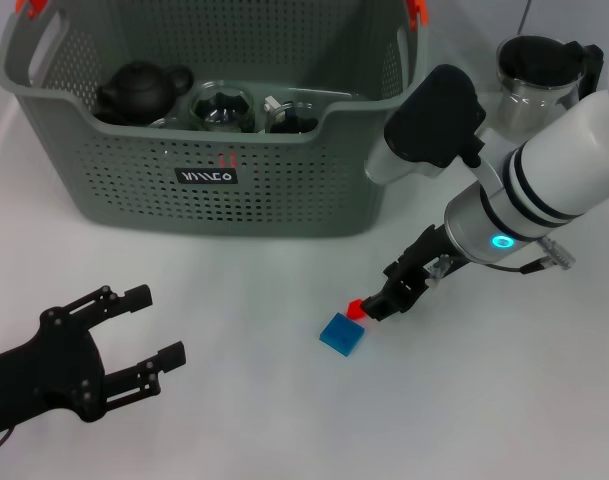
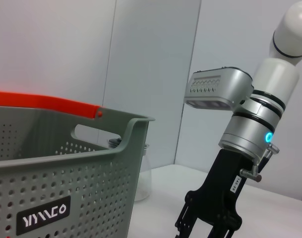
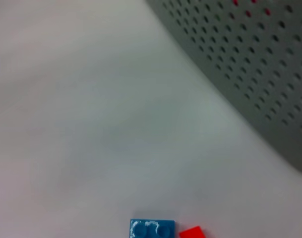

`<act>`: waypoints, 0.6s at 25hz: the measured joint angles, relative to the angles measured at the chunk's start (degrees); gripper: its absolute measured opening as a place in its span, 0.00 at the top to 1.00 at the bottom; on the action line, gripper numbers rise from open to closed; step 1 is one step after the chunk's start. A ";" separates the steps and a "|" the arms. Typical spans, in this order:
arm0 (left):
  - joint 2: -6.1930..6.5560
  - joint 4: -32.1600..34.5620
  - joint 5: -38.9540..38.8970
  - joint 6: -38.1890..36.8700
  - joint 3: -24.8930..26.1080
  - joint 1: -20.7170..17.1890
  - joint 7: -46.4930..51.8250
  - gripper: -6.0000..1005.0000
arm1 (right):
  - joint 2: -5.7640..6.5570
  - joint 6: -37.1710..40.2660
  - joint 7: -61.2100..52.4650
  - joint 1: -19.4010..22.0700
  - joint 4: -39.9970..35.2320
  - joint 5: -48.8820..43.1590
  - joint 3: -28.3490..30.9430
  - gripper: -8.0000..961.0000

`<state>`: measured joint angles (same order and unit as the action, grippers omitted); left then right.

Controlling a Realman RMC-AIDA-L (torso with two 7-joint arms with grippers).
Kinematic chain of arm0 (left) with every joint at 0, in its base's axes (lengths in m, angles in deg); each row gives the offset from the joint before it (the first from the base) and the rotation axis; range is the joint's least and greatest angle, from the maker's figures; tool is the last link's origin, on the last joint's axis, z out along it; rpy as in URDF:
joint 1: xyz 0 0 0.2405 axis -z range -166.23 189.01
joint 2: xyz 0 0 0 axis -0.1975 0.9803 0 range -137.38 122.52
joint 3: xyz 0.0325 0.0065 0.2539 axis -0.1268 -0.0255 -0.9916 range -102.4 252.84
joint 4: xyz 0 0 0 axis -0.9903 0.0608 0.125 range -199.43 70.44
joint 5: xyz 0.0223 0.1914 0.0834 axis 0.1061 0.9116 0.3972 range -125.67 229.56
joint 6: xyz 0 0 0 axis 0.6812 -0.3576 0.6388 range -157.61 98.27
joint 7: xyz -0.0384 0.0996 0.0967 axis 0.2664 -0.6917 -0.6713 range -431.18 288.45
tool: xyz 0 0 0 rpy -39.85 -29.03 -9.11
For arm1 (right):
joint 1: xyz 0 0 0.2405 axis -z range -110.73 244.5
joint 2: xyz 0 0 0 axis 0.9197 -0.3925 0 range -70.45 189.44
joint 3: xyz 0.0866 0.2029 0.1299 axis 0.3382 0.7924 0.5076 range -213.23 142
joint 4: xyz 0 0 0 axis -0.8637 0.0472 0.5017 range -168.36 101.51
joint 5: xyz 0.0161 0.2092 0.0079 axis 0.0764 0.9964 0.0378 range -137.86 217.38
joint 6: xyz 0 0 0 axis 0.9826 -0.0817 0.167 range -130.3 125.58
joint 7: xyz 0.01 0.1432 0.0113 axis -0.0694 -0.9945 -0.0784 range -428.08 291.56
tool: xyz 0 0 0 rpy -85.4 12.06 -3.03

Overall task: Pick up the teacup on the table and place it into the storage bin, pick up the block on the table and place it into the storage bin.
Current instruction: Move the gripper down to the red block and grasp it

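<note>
On the white table (image 1: 234, 400), in front of the storage bin (image 1: 114, 190), lie a blue studded block (image 1: 341, 333) and a small red block (image 1: 356, 308); the red one touches the right gripper (image 1: 381, 303), though whether it is pinched I cannot tell. Both look light, rigid and slick, so gripping opposite flat sides seems best. The left gripper (image 1: 149, 330) waits nearby, spread. The bin's label (image 1: 206, 176) is white lettering, not legible.

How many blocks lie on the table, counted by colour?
Blue block: 1
Red block: 1, at the tips of the right gripper
Total: 2
</note>
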<state>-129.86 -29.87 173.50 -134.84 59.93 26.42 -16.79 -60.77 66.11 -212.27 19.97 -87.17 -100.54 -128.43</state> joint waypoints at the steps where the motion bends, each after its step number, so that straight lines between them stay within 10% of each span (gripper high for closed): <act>1: 0.00 0.00 0.00 0.00 0.00 0.00 0.00 0.20 | -0.02 -0.08 0.89 0.14 -0.22 -0.19 -0.02 0.36; 15: 0.00 0.00 0.00 0.06 0.00 0.18 0.00 0.20 | -0.41 -2.39 4.41 0.17 0.82 0.19 -2.34 0.37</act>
<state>-129.86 -29.87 173.50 -134.78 59.93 26.60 -16.79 -61.18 63.73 -207.85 20.13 -86.35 -100.34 -130.77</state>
